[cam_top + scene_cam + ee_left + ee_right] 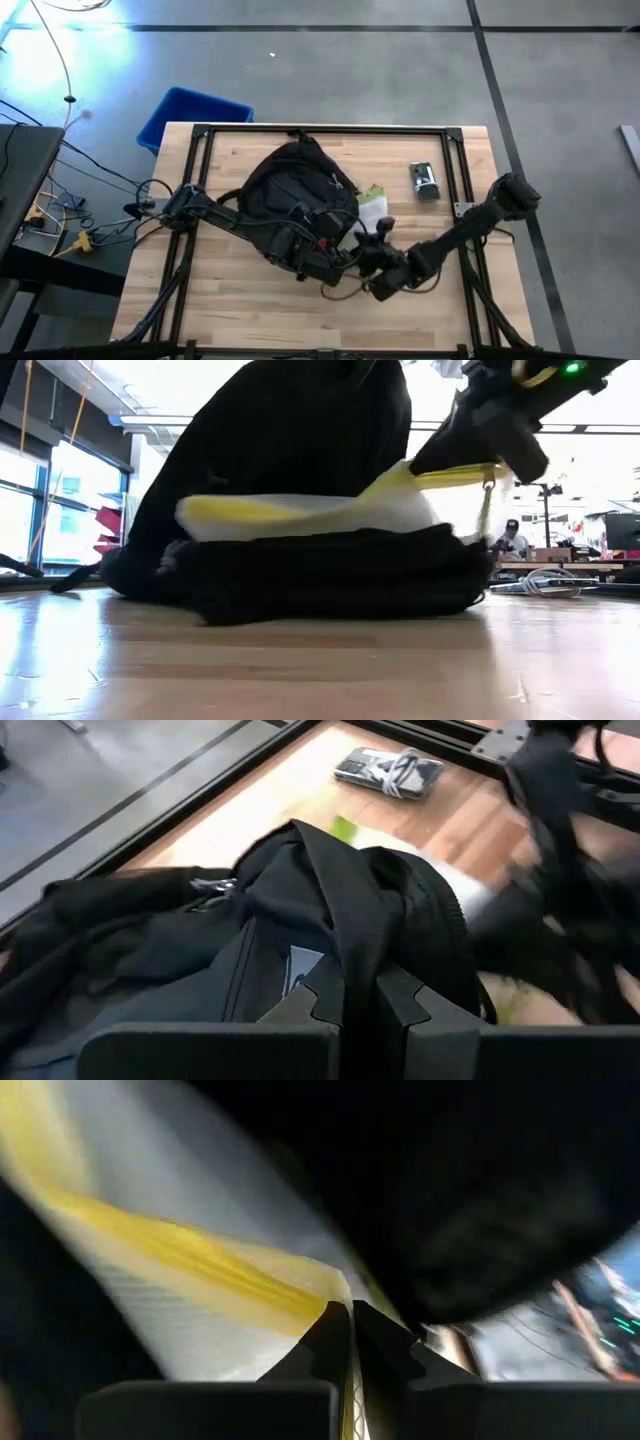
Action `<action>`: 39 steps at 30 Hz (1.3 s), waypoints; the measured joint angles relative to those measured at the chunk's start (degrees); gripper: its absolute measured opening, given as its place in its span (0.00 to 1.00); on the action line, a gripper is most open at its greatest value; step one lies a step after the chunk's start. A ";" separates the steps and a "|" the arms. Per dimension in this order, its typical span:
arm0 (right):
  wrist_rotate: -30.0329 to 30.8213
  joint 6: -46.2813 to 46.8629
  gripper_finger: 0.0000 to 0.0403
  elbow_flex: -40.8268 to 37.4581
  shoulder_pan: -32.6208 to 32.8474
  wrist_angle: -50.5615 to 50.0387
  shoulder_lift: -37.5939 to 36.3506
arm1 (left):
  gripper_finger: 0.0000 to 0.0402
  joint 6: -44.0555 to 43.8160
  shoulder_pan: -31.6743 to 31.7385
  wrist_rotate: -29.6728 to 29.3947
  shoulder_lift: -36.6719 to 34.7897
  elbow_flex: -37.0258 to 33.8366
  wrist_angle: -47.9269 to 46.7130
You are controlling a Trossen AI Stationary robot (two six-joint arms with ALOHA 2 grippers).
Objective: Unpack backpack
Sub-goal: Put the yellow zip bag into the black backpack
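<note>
High view: right claw clenched on pouch at backpack mouth; left claw clamps backpack fabric, backpack beside both.

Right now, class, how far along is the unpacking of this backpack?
Done: one small item already lies on the table. In hand: the left hand grips the backpack fabric while the right hand pulls out a clear yellow-edged pouch. Left: any remaining contents are hidden.
</note>
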 joint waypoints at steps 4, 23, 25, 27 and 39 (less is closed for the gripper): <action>2.65 7.37 0.00 -1.60 -2.54 -10.77 -4.01 | 0.00 -1.32 -1.26 -0.69 0.33 0.00 0.04; -8.33 -0.33 0.00 -7.70 -1.77 14.49 1.61 | 0.00 6.09 -1.93 0.63 7.39 -0.13 15.02; -6.42 0.14 0.00 -7.39 -4.01 10.85 0.93 | 0.00 6.99 -2.17 -0.55 7.37 -0.13 15.21; -5.97 0.19 0.00 -7.34 -5.99 8.99 -0.05 | 0.00 6.77 -2.28 -1.27 7.37 0.27 13.95; -11.89 -5.31 0.25 -7.30 -3.69 -0.24 -8.96 | 0.00 3.24 -2.91 -2.07 7.15 0.63 9.71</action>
